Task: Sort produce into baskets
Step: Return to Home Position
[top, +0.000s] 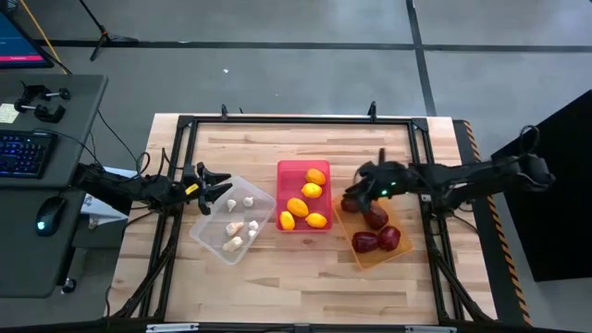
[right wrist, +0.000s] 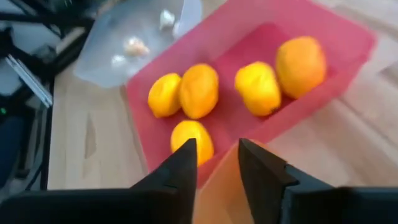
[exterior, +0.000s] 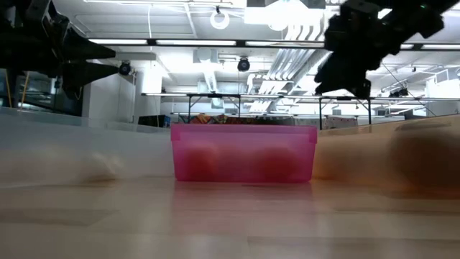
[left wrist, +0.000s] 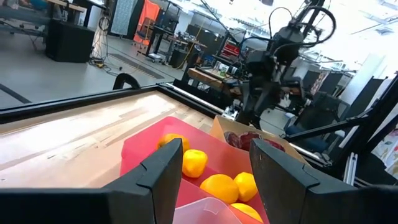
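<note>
Hovering released at ten o'clock over the translucent orange plastic bin (top: 363,262), right gripper (top: 354,197) could snag its wall retreating low; left gripper (top: 217,188), nine o'clock, released.

The left arm (top: 139,188) is stretched inward from the left side, and the left gripper (top: 215,188) is held raised, its fingers (left wrist: 158,174) spread apart and empty. The right arm (top: 462,176) is extended from the opposite side, the right gripper (top: 354,200) raised, narrowly parted, nothing gripped.
</note>
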